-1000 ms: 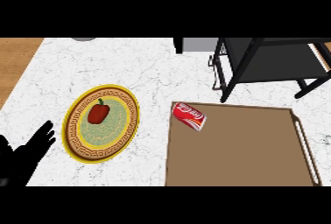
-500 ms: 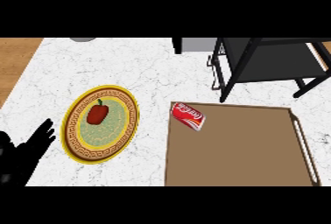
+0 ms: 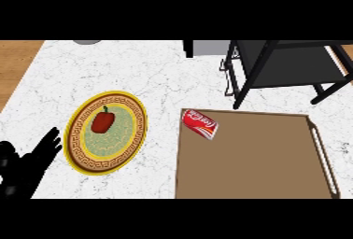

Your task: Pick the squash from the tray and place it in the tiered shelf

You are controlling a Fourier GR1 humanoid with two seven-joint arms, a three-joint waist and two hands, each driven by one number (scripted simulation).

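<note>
No squash shows on the flat brown rectangular tray (image 3: 262, 163); the tray carries only 1 red soda can (image 3: 199, 123), lying on its side at the far left corner. Left of the tray, apart from it, sits a round plate with a gold patterned rim and pale green centre (image 3: 105, 132), holding 1 red bell pepper with a dark stem (image 3: 102, 121). Black metal tiered shelf (image 3: 286, 65) stands beyond the tray at the upper right, its legs on the white marbled counter (image 3: 158, 74). Grey round object at the top edge, too cut off to identify. Left hand (image 3: 24, 165) shows at the lower left edge, fingers spread and straight, pointing toward the plate, holding nothing. Right hand not seen.
</note>
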